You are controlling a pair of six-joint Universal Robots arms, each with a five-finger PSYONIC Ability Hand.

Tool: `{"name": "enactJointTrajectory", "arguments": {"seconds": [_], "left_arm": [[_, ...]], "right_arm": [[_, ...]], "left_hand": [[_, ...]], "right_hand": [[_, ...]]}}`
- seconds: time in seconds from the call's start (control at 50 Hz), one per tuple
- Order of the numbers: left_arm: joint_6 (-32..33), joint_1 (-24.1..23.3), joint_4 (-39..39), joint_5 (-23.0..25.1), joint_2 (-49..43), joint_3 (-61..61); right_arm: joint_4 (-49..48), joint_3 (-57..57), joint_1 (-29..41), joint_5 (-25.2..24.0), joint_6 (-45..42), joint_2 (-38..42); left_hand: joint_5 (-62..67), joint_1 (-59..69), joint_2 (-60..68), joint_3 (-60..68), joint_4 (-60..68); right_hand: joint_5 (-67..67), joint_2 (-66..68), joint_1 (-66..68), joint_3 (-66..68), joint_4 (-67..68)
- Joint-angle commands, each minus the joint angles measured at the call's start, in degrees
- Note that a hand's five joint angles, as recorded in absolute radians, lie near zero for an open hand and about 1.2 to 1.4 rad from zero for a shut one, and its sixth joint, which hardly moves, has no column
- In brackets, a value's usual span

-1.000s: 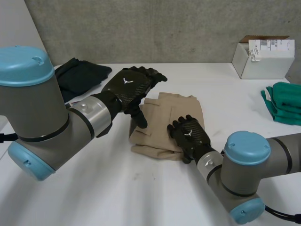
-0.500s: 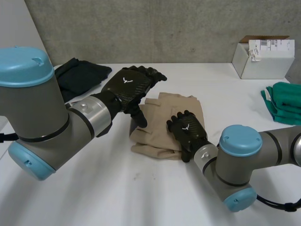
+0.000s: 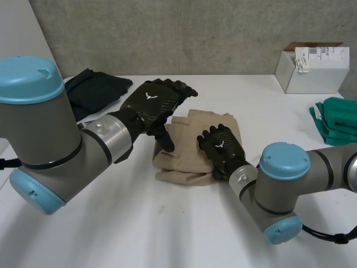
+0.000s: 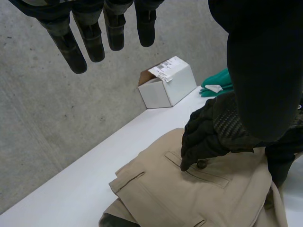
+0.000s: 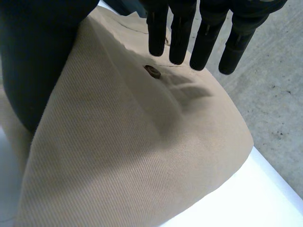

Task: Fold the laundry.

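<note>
Nearest the camera in the head view: left arm, light-blue cap up, reaching in over the white table.

Right hand: palm down on the folded beige trousers, on their right half. Fingers are extended and not gripping; in the right wrist view the tips sit just past a small dark button on the cloth. The left wrist view shows the fingertips resting on the cloth beside that button, at a pocket seam. Hand is open, lying flat on the fabric.

Trousers: folded into a compact stack, roughly mid-table, between the two hands. Near edge shows several layers.

Left arm: large in the head view, coming across from the left side.

Left hand: raised above the far-left part of the trousers. Fingers are straight and spread, holding nothing, so the hand is open. Thumb points down toward the left edge of the stack; contact with the cloth cannot be judged.

Further back: a dark garment lies crumpled at the far left of the table, behind the left hand. A green cloth is piled at the right edge. A white box with a label sits at the far right corner, flap open. Behind the table, a grey concrete wall.
</note>
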Motion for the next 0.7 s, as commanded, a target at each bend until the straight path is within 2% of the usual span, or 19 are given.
{"name": "enactJointTrajectory", "arguments": {"seconds": [0.02, 0.32, 0.42, 0.48, 0.54, 0.7], "left_arm": [[-0.03, 0.0, 0.08, 0.0, 0.08, 0.02], [-1.52, 0.09, 0.0, 0.0, 0.09, 0.02], [-1.61, 0.35, 0.0, 0.0, 0.09, 0.02], [-1.61, 0.35, 0.0, 0.0, 0.09, 0.02], [-1.61, 0.44, 0.0, 0.0, 0.17, -0.07], [-1.61, 0.44, 0.0, 0.0, 0.09, -0.07]], "right_arm": [[0.08, -0.06, 0.0, 0.03, 0.06, -0.27], [0.17, -0.32, 0.0, -0.23, 0.14, -0.27], [0.34, -0.5, -0.09, -0.32, 0.14, -0.45], [2.01, -0.85, -0.18, -0.32, 0.32, -0.63], [5.34, -1.28, -0.18, -0.5, 0.58, -0.98], [10.8, -1.2, -0.09, -1.11, 1.2, -1.5]], "left_hand": [[-1.51, -0.38, -0.38, -1.02, -0.43], [-1.34, -0.21, -0.21, -0.85, -0.26], [-1.34, -0.21, -0.21, -0.85, -0.26], [-1.34, -0.21, -0.21, -0.85, -0.26], [-1.34, -0.21, -0.21, -0.85, -0.26], [-1.34, -0.21, -0.21, -0.85, -0.26]], "right_hand": [[7.78, 7.69, 7.67, 7.63, 7.63], [28.48, 28.39, 28.37, 28.33, 28.33], [29.34, 29.24, 29.22, 29.19, 29.19], [24.82, 24.72, 24.7, 24.66, 24.66], [13.57, 13.48, 13.46, 13.42, 13.42], [7.14, 7.04, 7.02, 6.99, 6.99]]}}
